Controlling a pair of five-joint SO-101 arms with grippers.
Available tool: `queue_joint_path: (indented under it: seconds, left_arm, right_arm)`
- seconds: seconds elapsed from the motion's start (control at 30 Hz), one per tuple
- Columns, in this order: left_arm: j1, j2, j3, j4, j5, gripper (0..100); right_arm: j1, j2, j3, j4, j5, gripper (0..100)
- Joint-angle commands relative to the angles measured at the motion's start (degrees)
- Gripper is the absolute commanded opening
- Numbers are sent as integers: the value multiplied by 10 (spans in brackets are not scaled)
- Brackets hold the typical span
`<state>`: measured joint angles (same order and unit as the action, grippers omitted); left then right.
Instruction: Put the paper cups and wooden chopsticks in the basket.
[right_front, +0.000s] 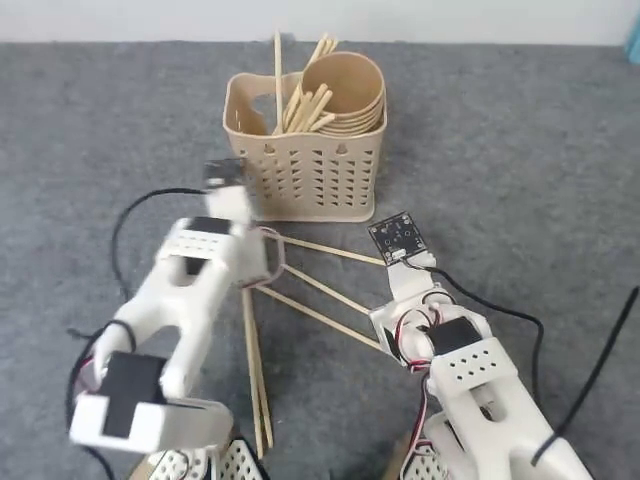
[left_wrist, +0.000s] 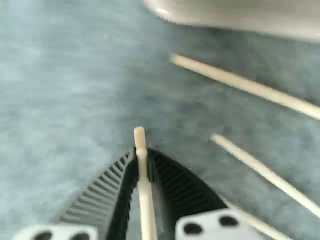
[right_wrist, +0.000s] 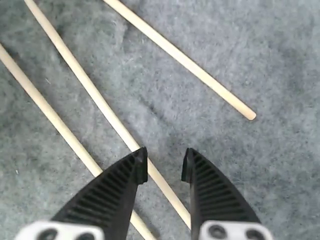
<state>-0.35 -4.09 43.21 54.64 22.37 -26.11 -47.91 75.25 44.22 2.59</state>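
Grey carpet (right_front: 520, 150), basket (right_front: 310, 175) holding paper cups (right_front: 350, 90), chopsticks (right_front: 328, 290) strewn nearby

My left gripper (left_wrist: 142, 152) and right gripper (right_wrist: 164, 162) have matt black ribbed plastic pads (right_wrist: 117, 190); my arms (right_front: 190, 290) are smooth white plastic. The chopstick (left_wrist: 140, 140) I pinch is pale, bare, smooth wood, like the chopsticks (right_wrist: 106, 106) on the rough grey carpet (right_front: 520, 150). The basket (right_front: 310, 180) is smooth beige plastic, the cups (right_front: 350, 95) matt brown paper.

No writing, number, label or sign can be read anywhere. The small dark circuit board (right_front: 397, 238) on the right arm's wrist bears pale specks, too small to make out as print.
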Motion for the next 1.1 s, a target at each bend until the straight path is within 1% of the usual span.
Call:
queue_joint_path:
  seconds: [0.0,0.13,0.27,0.43,0.6,0.67,0.73,0.83,0.97,1.07]
  left_arm:
    - [-82,-62,-5,3,3,12]
    - [-152,-116,-20,3,4,12]
    - [-193,-191,-29,3,4,12]
    - [-226,-322,-45,-6,4,12]
    - [-240,-487,-39,-73,4,12]
    - [-238,-554,-25,-132,3,12]
    - [-236,-616,0,-214,4,12]
    - [-212,-687,58,-367,4,12]
    - [-171,-741,155,-583,4,12]
    - [-142,-756,199,-710,4,12]
  right_arm:
    - [7,2,-4,-10,11,123]
    - [7,2,-4,-10,11,123]
    - [7,2,-4,-10,11,123]
    - [7,2,-4,-10,11,123]
    - [7,2,-4,-10,11,123]
    - [7,2,-4,-10,11,123]
    - [7,2,-4,-10,11,123]
    - [7,2,-4,-10,11,123]
    - [7,2,-4,-10,11,123]
    - [7,2,-3,-10,11,123]
